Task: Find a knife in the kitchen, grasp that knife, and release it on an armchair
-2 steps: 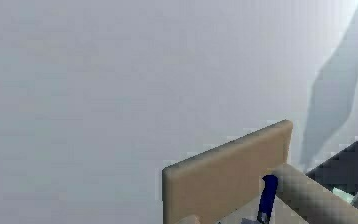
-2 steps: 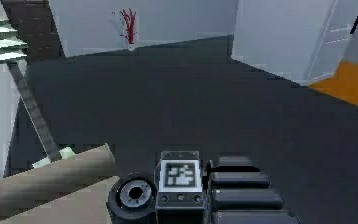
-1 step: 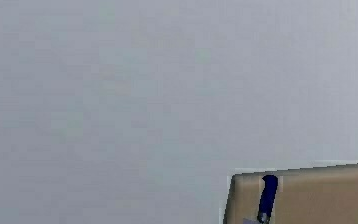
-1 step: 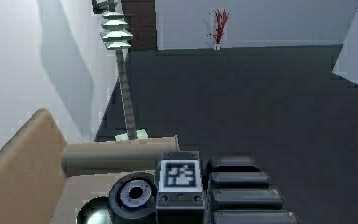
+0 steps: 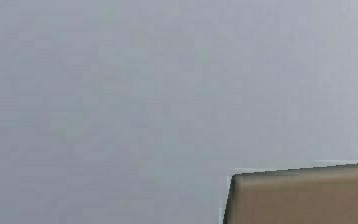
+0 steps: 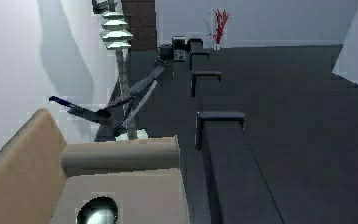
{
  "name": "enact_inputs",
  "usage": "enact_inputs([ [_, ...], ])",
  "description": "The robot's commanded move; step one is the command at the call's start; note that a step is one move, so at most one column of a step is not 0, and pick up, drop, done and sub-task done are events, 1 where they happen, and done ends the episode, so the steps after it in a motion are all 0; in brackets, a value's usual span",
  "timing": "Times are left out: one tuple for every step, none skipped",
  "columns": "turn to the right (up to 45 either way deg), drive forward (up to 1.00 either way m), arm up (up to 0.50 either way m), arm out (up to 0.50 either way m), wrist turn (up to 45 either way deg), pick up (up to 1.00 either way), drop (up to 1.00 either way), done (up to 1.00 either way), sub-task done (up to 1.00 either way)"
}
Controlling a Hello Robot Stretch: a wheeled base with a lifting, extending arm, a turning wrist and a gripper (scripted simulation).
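Forward view: a smooth pale wall point(image 5: 137, 90) and a matte tan slab corner point(image 5: 307, 195) at lower right.

Arm side view: a tan, boxy armchair point(image 6: 117, 160) at lower left carries a shiny grey rounded blob point(image 6: 98, 212) on its seat; whether that is the knife cannot be told. Behind stand a tiered floor lamp point(image 6: 115, 35) and a dark angular bench point(image 6: 219, 125). The jaws' state cannot be told.

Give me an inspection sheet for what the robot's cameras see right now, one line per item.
Surface: dark floor across the arm side view's right.
Job's things: tan armchair at the lower left; a shiny round metal thing lies on its seat, not knife-shaped.
Clutter: dark low benches in a row up the middle; a dark slanted-bar frame beside the lamp.
Grippers: nothing seen.
Cables: nothing seen.
Surroundings: floor lamp with stacked shades; red twigs in a vase by the far wall; pale wall close ahead, with a brown edge low on the forward view's right.
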Motion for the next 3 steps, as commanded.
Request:
enact_inputs([
  [0.0, 0.0, 0.0, 0.0, 39.0, 0.0, 0.0, 0.0, 0.0],
  [0.0, 0.0, -0.38, 0.0, 0.0, 0.0, 0.0, 0.0, 0.0],
  [0.0, 0.0, -0.32, 0.0, 0.0, 0.0, 0.0, 0.0, 0.0],
])
